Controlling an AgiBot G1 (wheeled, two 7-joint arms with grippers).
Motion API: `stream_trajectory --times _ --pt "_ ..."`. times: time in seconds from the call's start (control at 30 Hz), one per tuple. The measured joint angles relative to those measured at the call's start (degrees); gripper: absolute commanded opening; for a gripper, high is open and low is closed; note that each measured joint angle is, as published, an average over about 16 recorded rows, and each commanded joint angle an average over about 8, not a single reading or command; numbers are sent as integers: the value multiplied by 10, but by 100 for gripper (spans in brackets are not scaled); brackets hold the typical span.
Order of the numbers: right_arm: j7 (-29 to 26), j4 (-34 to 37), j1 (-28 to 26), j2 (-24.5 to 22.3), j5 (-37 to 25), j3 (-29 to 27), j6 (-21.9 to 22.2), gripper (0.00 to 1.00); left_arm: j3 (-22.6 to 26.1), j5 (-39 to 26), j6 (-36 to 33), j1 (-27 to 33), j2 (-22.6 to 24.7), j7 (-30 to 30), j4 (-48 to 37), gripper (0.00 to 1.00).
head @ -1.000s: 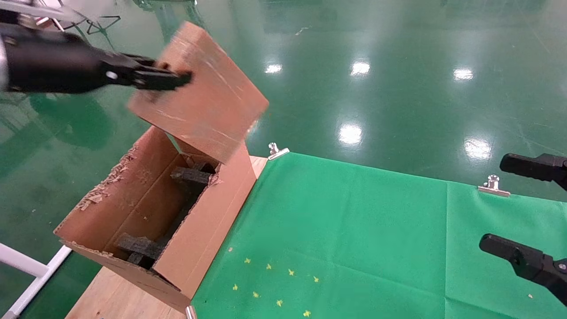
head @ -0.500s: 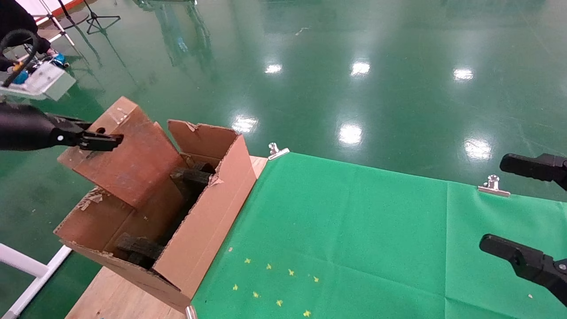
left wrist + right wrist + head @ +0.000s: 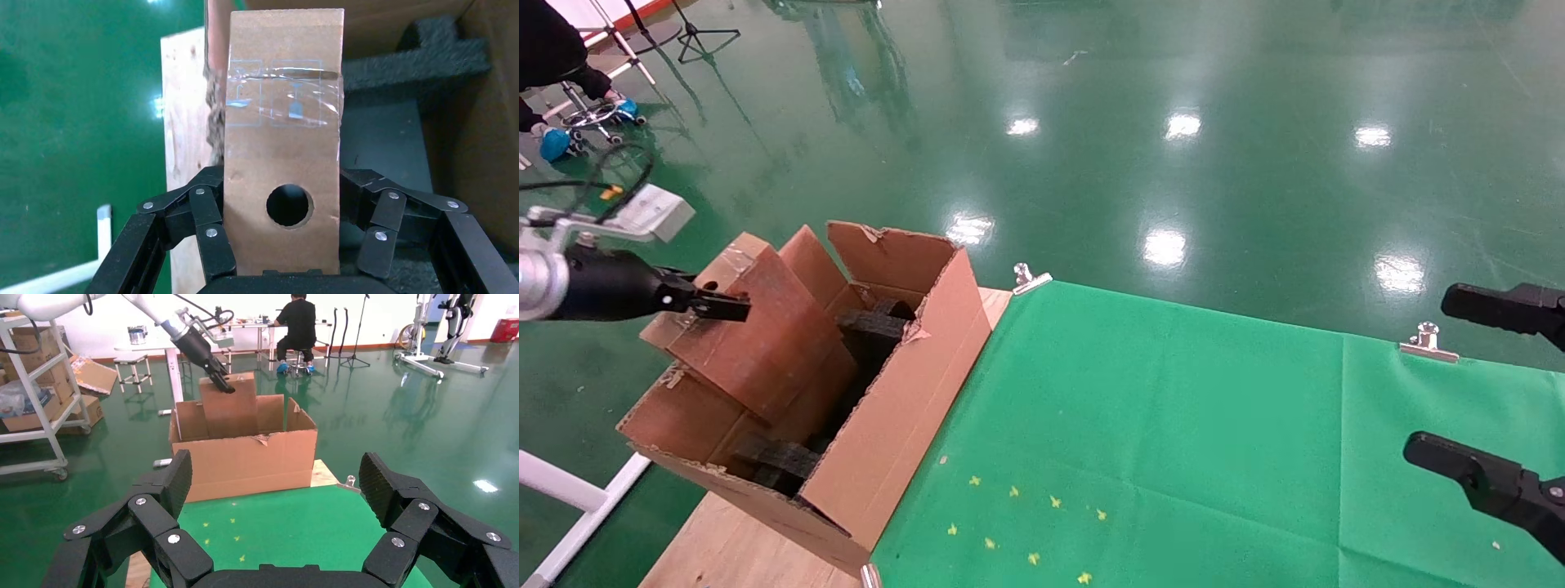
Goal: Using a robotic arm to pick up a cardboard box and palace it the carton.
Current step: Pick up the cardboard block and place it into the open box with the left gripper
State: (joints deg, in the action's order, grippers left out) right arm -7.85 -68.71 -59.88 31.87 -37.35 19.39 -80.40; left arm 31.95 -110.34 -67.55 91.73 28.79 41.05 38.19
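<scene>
The left gripper [image 3: 711, 304] is clamped on the top end of the cardboard box [image 3: 764, 335], its linkage fingers [image 3: 208, 229] pressed against the two broad sides just beside the round hole [image 3: 289, 205], and the slab hangs below it, tilted, with its lower part already down inside the carton [image 3: 903, 392]. From the head view the box's upper end stands above the carton's ragged rim [image 3: 674, 376], on the side nearest the gripper, while black foam blocks [image 3: 872, 322] sit deeper in the carton, beyond and below the held box. The likely trouble from here lies in that clearance: the box is tilted and close against the carton's near wall and torn flap, so pushing further down could catch a corner on the shredded edge or wedge the slab against a foam block [image 3: 422, 61], and the carton could shift on its plywood board [image 3: 723, 547]. Letting go while the box is tilted and only part-way in may leave it leaning on the wall or propped on the foam instead of seated. The grip is only at the very top end, so a snag could twist the box within the fingers. The right gripper [image 3: 275, 502] hangs spread wide and idle over the green cloth [image 3: 1173, 441], well apart from the carton.
</scene>
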Motion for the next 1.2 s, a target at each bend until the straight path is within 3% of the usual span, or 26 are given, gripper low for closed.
stream_trajectory --times 0.53,0.8,1.2 --pt "0 0 0 0 0 0 0 100 34 -63 50 1 75 20 -121 2" --pt "0 0 0 0 0 0 0 100 41 -77 66 3 97 20 -155 100" --pt "0 0 0 0 0 0 0 100 41 -77 67 3 101 19 -160 100"
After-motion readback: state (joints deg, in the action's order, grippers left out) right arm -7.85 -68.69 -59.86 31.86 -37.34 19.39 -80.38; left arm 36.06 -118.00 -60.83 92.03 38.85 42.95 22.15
